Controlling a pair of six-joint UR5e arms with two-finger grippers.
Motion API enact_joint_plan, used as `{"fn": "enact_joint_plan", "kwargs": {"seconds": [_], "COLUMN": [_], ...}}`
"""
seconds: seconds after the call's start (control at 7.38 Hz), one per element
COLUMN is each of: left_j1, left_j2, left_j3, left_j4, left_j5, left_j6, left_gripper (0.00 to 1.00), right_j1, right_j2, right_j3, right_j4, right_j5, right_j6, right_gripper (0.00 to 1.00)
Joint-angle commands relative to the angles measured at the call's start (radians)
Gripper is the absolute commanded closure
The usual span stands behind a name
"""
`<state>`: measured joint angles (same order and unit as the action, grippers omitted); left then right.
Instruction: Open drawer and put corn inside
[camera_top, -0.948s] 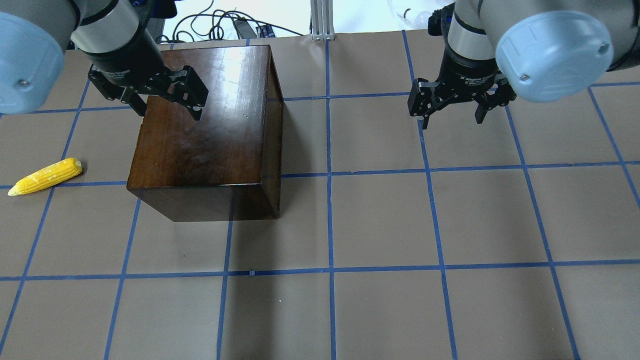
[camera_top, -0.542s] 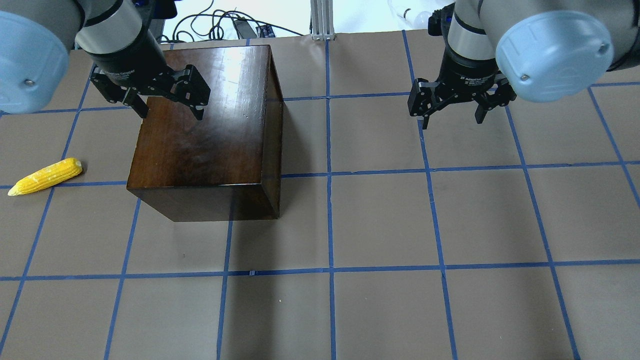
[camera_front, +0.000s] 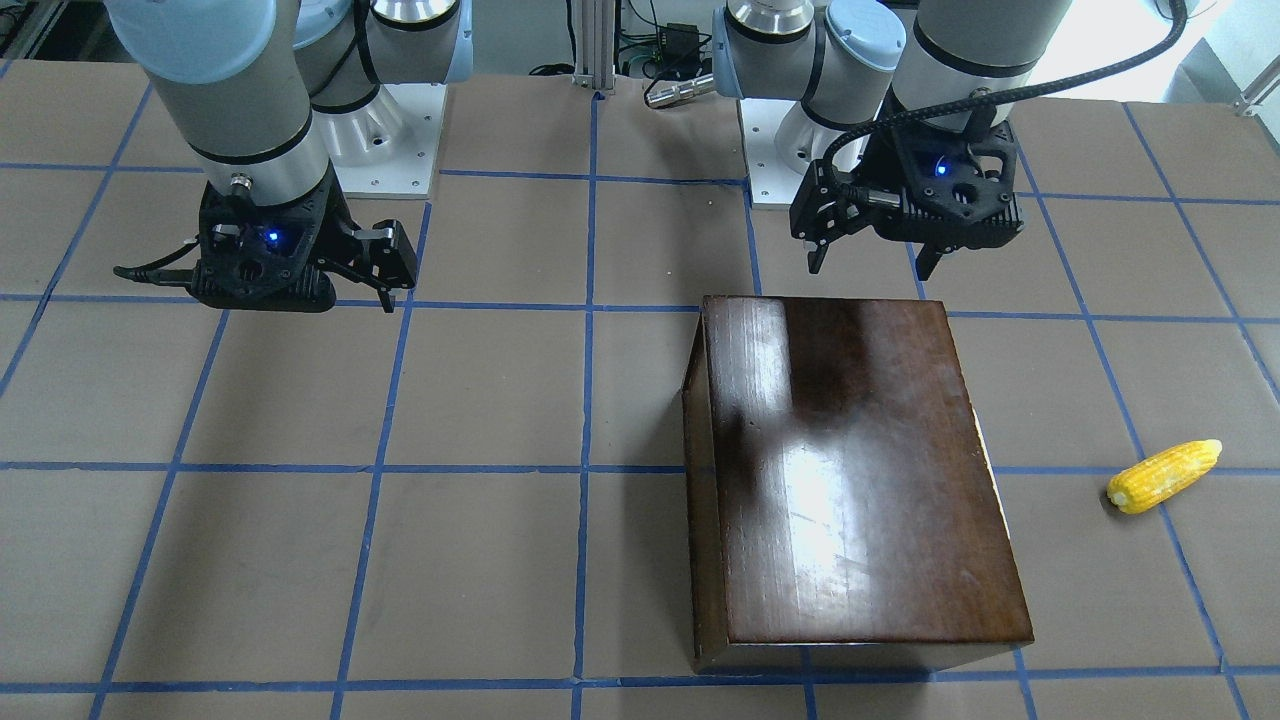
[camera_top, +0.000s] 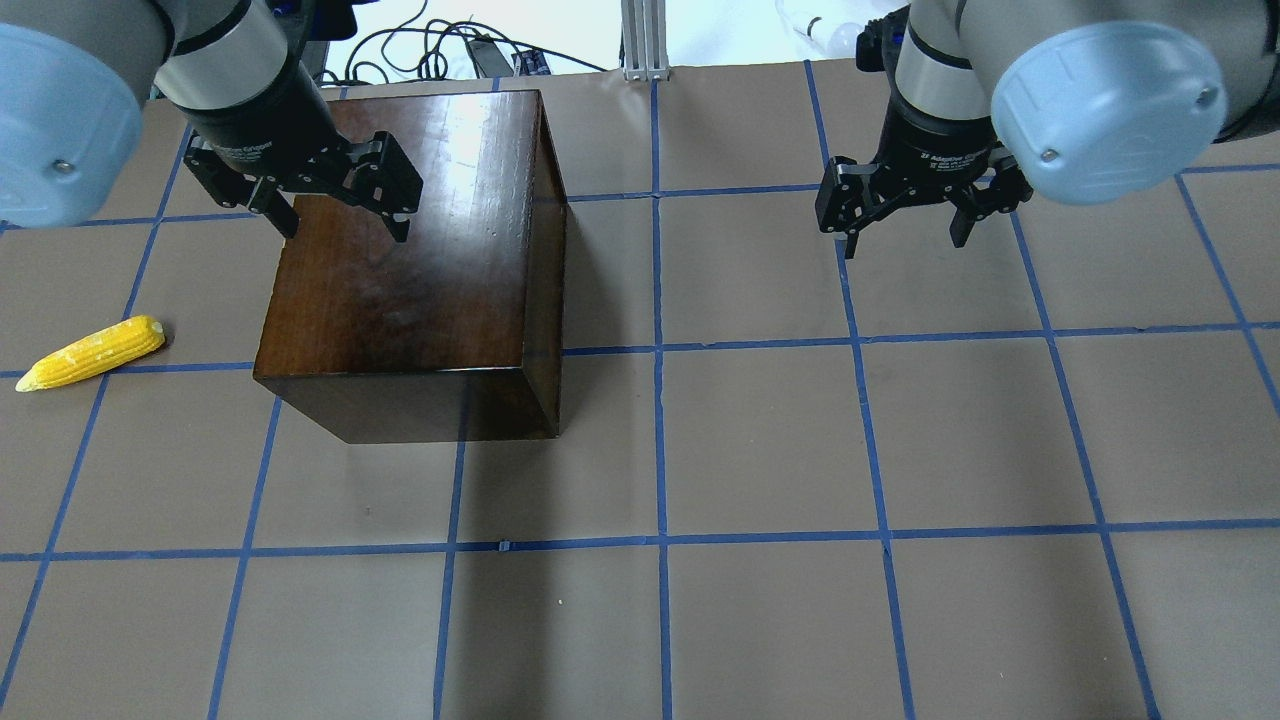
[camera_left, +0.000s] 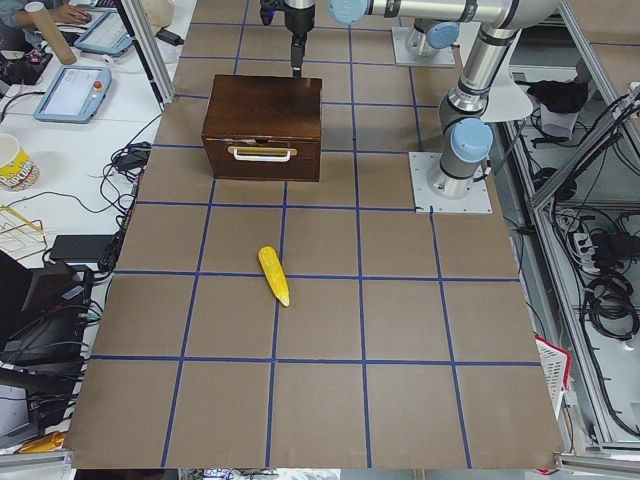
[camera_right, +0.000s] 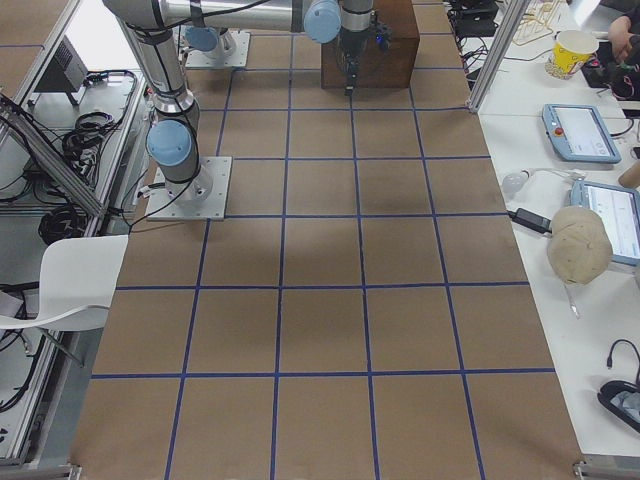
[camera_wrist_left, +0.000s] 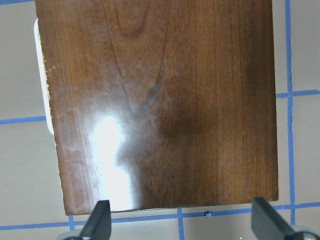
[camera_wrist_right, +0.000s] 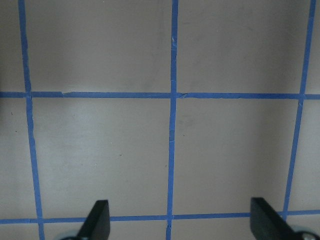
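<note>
The glossy dark-brown box (camera_top: 400, 260) stands on the table, also in the front view (camera_front: 860, 470). The drawer (camera_left: 262, 153) is shut; its front with a pale handle shows in the exterior left view and faces the corn. The yellow corn (camera_top: 92, 353) lies on the table apart from the box, also in the front view (camera_front: 1165, 477). My left gripper (camera_top: 343, 228) is open and empty above the box's top near one edge; its wrist view (camera_wrist_left: 182, 222) looks down on the lid. My right gripper (camera_top: 905, 245) is open and empty over bare table (camera_wrist_right: 180, 222).
The table (camera_top: 760, 450) is brown paper with a blue tape grid. The two arm bases (camera_front: 390, 130) stand behind the box in the front view. An aluminium post (camera_top: 645, 40) and cables are at the table edge. Desks with tablets (camera_right: 580, 130) line the side.
My left gripper has barely moved over the box top in the overhead view, still open. The right arm, the box and the corn have not moved.
</note>
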<state>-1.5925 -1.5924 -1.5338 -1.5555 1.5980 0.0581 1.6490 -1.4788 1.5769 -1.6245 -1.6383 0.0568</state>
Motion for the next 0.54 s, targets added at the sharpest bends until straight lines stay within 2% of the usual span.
{"fn": "enact_joint_plan", "kwargs": {"seconds": [0.0, 0.27, 0.41], "left_j1": [0.009, 0.093, 0.156], "left_j2": [-0.009, -0.026, -0.034], "left_j3": [0.003, 0.004, -0.008], "left_j4": [0.002, 0.011, 0.011], "left_j5": [-0.003, -0.003, -0.003], "left_j6": [0.000, 0.020, 0.125], "left_gripper": [0.00, 0.00, 0.00], "right_j1": [0.000, 0.000, 0.000], "right_j2": [0.000, 0.000, 0.000], "right_j3": [0.000, 0.000, 0.000], "right_j4": [0.000, 0.000, -0.001], "right_j5": [0.000, 0.000, 0.000], "right_j6": [0.000, 0.000, 0.000], "right_gripper": [0.00, 0.00, 0.00]}}
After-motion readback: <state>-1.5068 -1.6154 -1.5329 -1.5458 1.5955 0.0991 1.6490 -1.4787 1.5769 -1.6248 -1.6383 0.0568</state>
